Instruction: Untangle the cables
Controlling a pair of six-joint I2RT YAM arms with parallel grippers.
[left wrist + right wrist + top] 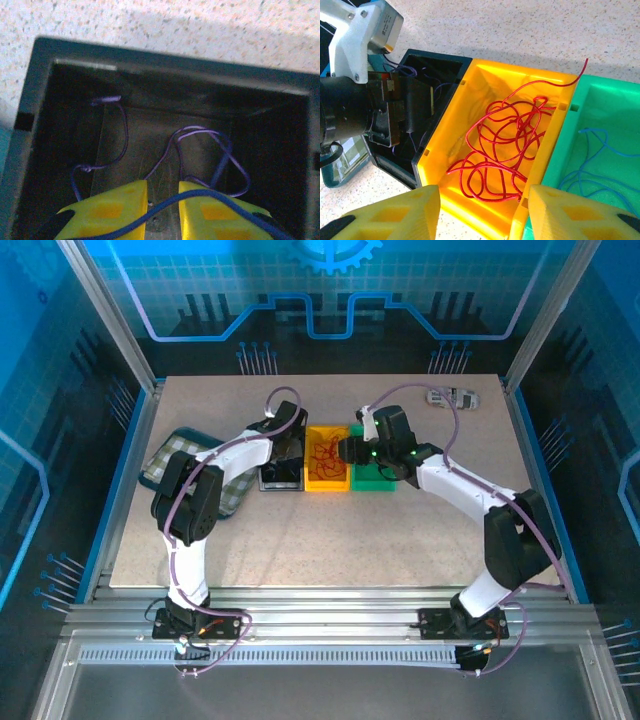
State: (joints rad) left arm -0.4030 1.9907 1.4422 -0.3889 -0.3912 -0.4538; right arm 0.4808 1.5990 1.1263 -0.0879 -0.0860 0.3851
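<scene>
Left gripper [162, 212], jaws slightly parted, apparently releasing purple cable [220, 166] into black bin [150, 62]; right gripper [485, 212], jaws wide, empty. Next: lift clear.

- The left gripper [162, 189] was cut off by the bottom edge of its wrist view. A blurred dark cable [200, 191] crossing its fingers [117, 205] ran out of frame at both ends.
- The right gripper [484, 194] was cropped the same way at the bottom edge of its own view.
- The green bin [600, 110] and its blue cable [592, 150] ran past the right edge of the right wrist view.
- From above, the black bin [282, 481] lay mostly under the left arm.
- A small grey object [452, 397] near the far edge of the counter [330, 550] was too small to identify.
</scene>
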